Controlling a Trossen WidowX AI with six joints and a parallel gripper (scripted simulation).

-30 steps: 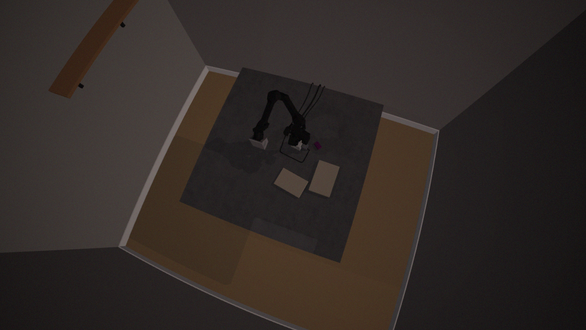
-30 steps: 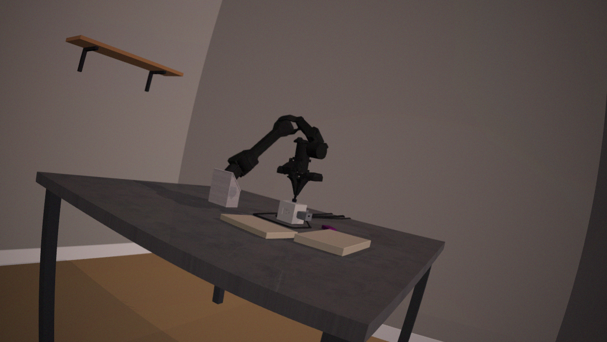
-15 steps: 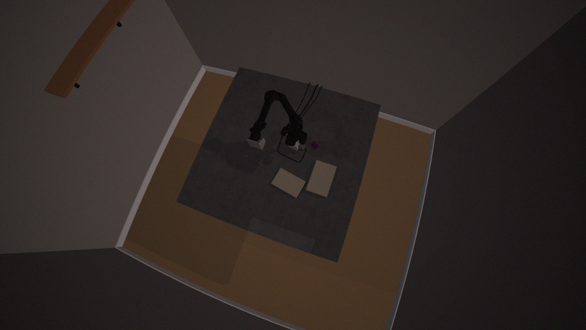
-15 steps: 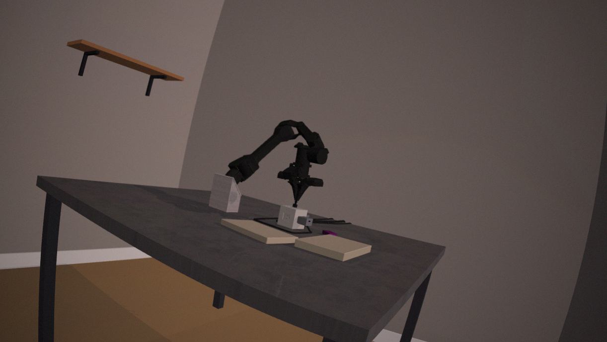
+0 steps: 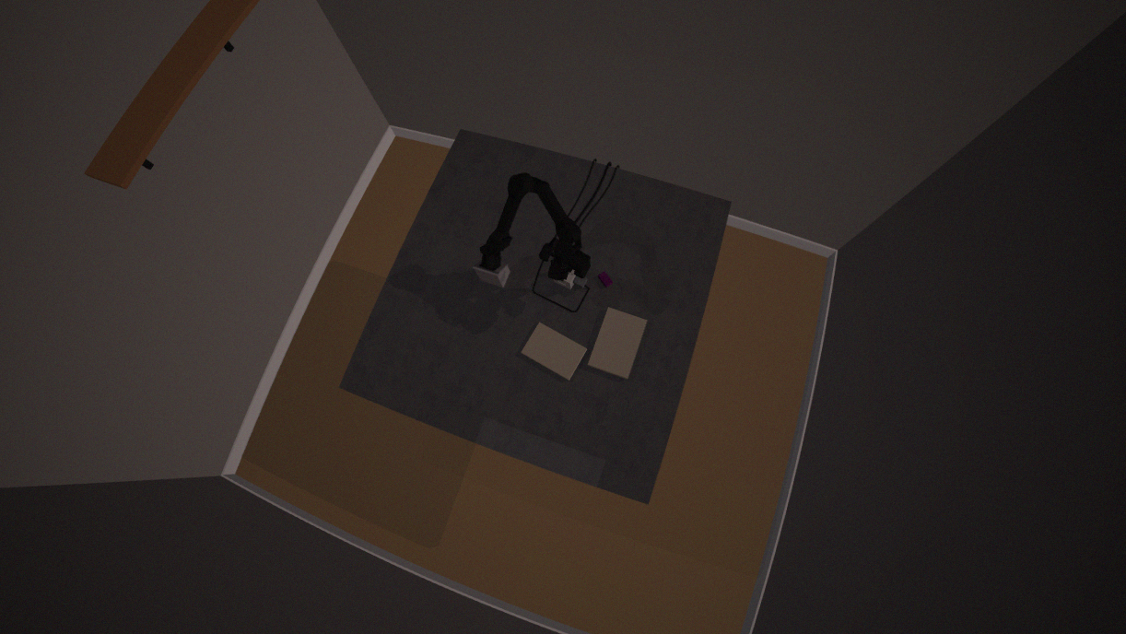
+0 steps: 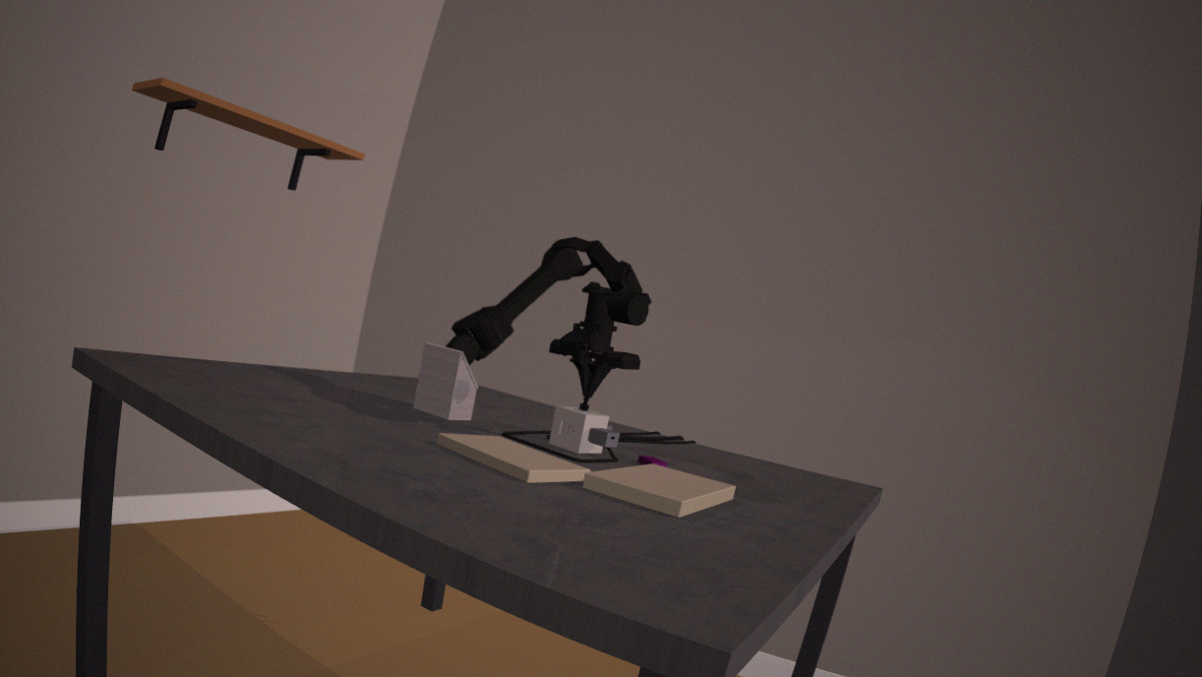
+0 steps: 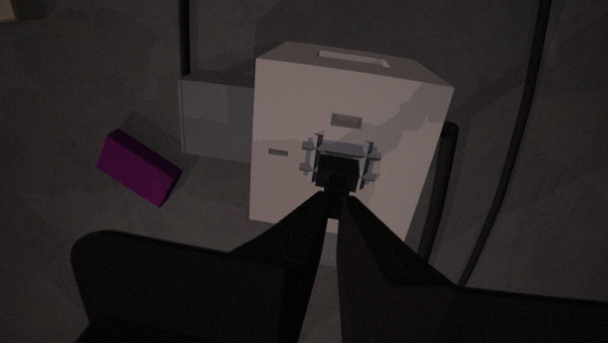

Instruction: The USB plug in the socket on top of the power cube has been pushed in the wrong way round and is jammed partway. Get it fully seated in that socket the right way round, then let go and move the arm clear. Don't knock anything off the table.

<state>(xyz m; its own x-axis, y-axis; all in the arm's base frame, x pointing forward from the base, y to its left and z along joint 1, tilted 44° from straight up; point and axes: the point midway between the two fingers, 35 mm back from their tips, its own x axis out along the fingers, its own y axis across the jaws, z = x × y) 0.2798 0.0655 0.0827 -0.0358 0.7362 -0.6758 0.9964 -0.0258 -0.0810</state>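
Power cube (image 7: 344, 135): smooth white block, slotted top.
Gripper (image 7: 338, 191): tapered black fingers nearly closed, pinching the dark USB plug (image 7: 339, 171).

On the table (image 6: 336, 454) I count one white power cube (image 7: 349, 125), one USB plug (image 7: 339, 167), one small purple block (image 7: 137, 167), two flat beige boards (image 6: 510, 455) (image 6: 658, 488), one pale wedge-shaped block (image 6: 444, 382) and three dark cables (image 5: 592, 184). There is one robot arm (image 6: 538, 285) with one gripper (image 7: 338, 191), and one shelf (image 6: 243, 117) on the wall.
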